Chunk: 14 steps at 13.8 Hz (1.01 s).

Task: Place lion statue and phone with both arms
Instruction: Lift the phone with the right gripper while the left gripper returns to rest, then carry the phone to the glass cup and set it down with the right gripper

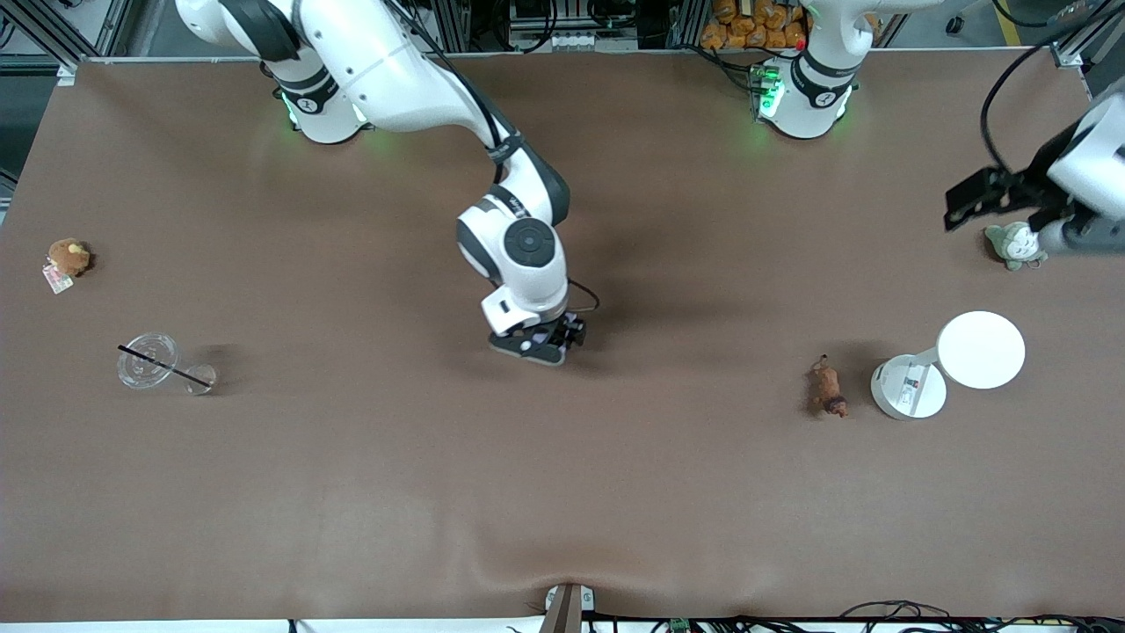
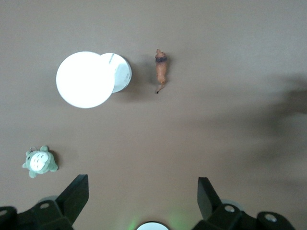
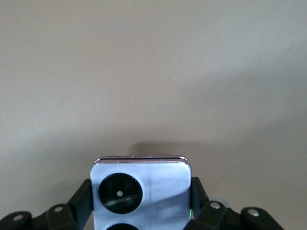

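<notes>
Right wrist view: the right gripper (image 3: 141, 201) clamps the pale lavender folded phone (image 3: 140, 191) low at mid-table; it should settle flat before release. The left gripper (image 2: 143, 196), fingers apart, moves high up, reddish-brown lion statue (image 1: 827, 388) beside the white round lamp (image 1: 954, 362).

No words, numbers or brand names can be read anywhere. The small tag (image 1: 57, 280) on the round brown plush toy (image 1: 69, 256) and the sticker on the white round lamp base (image 1: 910, 388) are too tiny to read.
</notes>
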Each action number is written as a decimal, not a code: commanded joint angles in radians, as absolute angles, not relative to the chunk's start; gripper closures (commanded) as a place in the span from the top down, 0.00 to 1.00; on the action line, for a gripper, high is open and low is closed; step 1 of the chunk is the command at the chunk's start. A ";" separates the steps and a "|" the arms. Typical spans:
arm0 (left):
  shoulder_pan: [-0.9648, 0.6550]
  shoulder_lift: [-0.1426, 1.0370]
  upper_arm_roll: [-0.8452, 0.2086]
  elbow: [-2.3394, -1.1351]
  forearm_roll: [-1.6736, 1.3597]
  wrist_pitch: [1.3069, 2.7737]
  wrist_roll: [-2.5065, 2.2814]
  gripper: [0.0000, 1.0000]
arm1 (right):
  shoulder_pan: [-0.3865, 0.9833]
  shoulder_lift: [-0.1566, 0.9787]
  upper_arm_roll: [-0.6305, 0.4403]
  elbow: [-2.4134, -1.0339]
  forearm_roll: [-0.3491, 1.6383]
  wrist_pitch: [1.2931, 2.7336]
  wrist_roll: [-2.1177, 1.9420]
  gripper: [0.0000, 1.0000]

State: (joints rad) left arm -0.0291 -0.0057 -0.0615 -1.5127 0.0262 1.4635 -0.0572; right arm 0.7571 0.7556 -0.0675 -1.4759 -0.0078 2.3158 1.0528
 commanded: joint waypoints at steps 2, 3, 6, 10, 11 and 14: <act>-0.006 -0.101 -0.057 -1.623 0.008 1.489 -0.040 1.00 | 0.626 0.586 -0.072 -1.505 -0.023 2.182 0.947 0.12; -0.006 -0.085 -0.049 -1.608 0.006 1.491 -0.040 1.00 | 0.583 0.566 -0.072 -1.506 -0.023 2.140 0.889 0.12; -0.005 -0.031 -0.035 -1.516 0.006 1.491 -0.038 1.00 | 0.436 0.526 -0.072 -1.506 -0.020 2.060 0.696 0.12; 0.012 -0.017 -0.035 -1.520 0.006 1.491 -0.040 1.00 | 0.243 0.537 -0.072 -1.505 -0.017 2.071 0.459 0.13; 0.012 -0.014 -0.034 -1.520 0.006 1.493 -0.046 1.00 | 0.192 0.538 -0.072 -1.505 -0.015 2.071 0.377 0.13; 0.023 -0.006 -0.034 -1.525 0.008 1.513 -0.040 1.00 | 0.072 0.558 -0.072 -1.506 -0.017 2.092 0.168 0.13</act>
